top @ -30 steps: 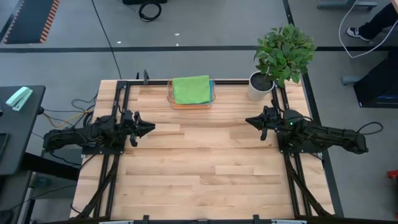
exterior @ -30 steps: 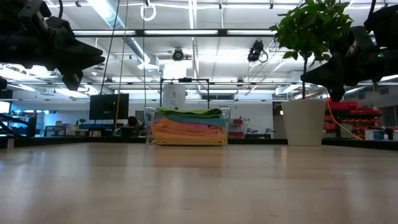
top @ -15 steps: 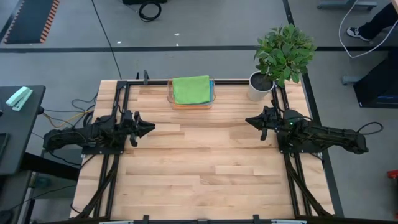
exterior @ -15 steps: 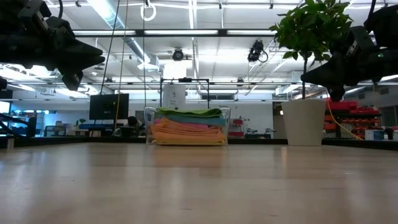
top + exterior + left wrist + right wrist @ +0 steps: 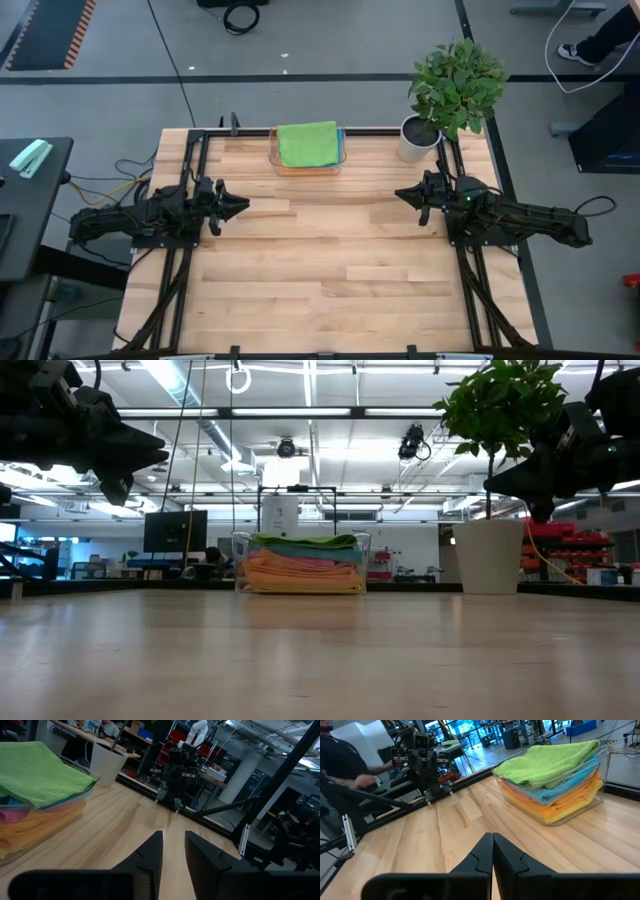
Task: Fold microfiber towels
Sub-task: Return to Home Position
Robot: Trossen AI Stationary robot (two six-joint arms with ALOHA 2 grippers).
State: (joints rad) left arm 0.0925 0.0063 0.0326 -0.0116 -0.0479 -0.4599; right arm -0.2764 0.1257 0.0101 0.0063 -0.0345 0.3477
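Observation:
A stack of folded microfiber towels (image 5: 307,145) lies in a clear plastic tray (image 5: 274,152) at the middle of the table's far edge. The green towel (image 5: 550,757) is on top, with blue, pink, orange and yellow ones (image 5: 303,570) under it. My left gripper (image 5: 243,205) hovers above the table's left side, pointing level toward the right, its fingers (image 5: 150,852) a little apart with nothing between them. My right gripper (image 5: 399,195) hovers above the right side, pointing left, shut and empty (image 5: 492,835). Both stand well clear of the towels.
A potted plant (image 5: 455,85) in a white pot (image 5: 417,138) stands at the far right corner, close behind my right gripper. Bare wooden tabletop (image 5: 330,260) spreads between and in front of the arms. A person (image 5: 340,760) shows beyond the table's left side.

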